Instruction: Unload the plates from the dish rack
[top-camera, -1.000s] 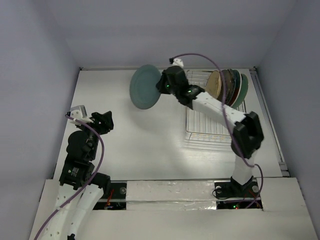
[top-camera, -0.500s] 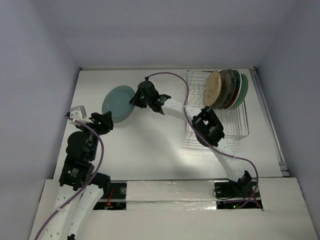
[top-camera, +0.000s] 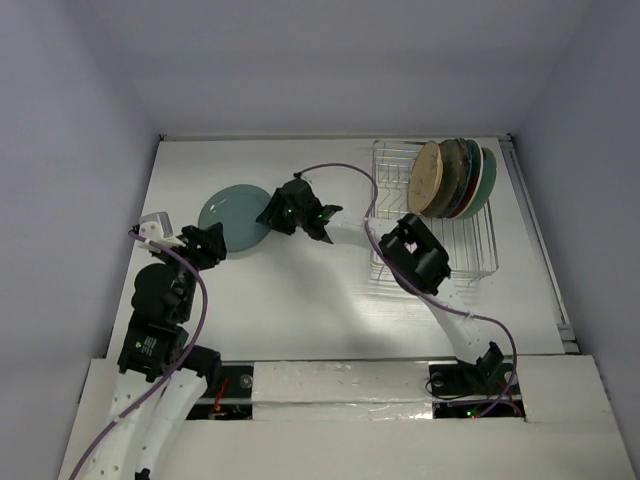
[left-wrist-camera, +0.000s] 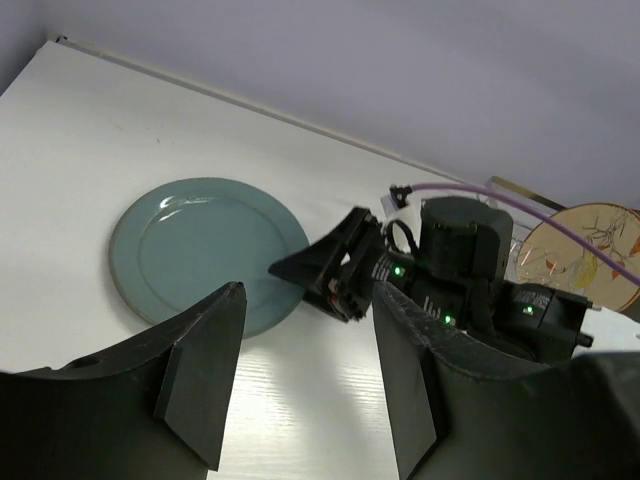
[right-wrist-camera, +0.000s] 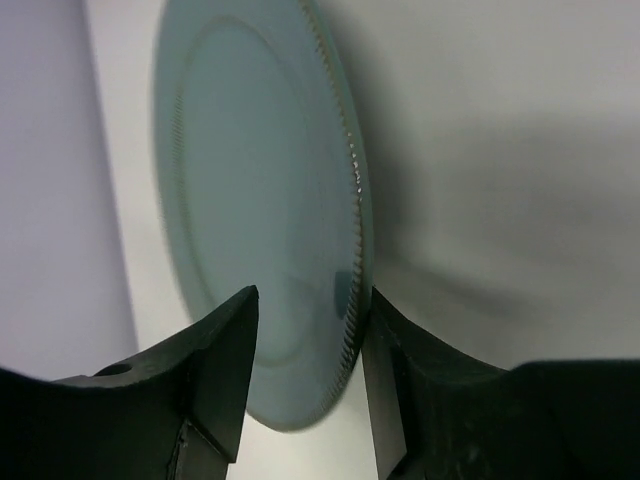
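L claw (top-camera: 212, 243) sits near-left, jaws apart, holding nothing, just beside the near rim of the teal plate (top-camera: 232, 218). That plate looks tilted, its right rim off the desk (top-camera: 300, 300), far-left, well apart from the dish rack (top-camera: 470, 255). R claw (top-camera: 272, 214) is at its right rim, jaws spread w/ the rim between them, apparently not pinching. So the plate lies left of R claw; you'd back out rightward. Remaining plates (top-camera: 455, 178) stand on edge far right, on R claw's side.
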